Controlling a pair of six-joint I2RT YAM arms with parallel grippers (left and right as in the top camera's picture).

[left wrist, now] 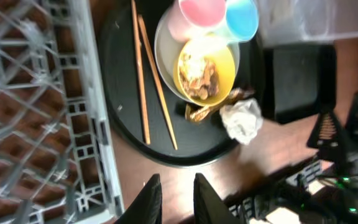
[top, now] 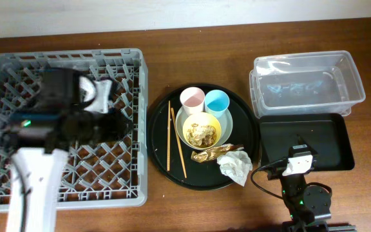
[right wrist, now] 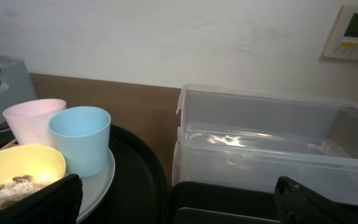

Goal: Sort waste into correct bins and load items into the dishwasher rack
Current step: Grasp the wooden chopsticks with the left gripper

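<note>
**A:** Left claw, state?
**B:** Clenched to a thin slot, nothing in it. Bench wood shows through the slot. The arm sits over the dishwasher rack, count 1.

**A:** Right claw?
**B:** Released, fingers wide apart, empty. It is low over the black rectangular tray, count 1, and faces the clear tub. The tub shows a double rim line, so I cannot tell if it is one tub or two nested.

**A:** Outward from there?
**B:** Round black serving tray, count 1, between the rack and the bins. It carries everything else.

**A:** Tally the items.
**B:**
- Plate: 1.
- Yellow bowl: 1, on the plate, holding the food scraps.
- Pink cup: 1. Blue cup: 1. Both are upright, side by side at the plate's far edge.
- Chopsticks: 2, lying flat on the serving tray on the rack side of the plate, close at the far ends and splayed at the near ends.

**A:** Loose waste?
**B:**
- Gold foil wrapper: 1, against the plate's near edge.
- White napkin: 1, crumpled, just beside the wrapper at the serving tray's rim.
</note>
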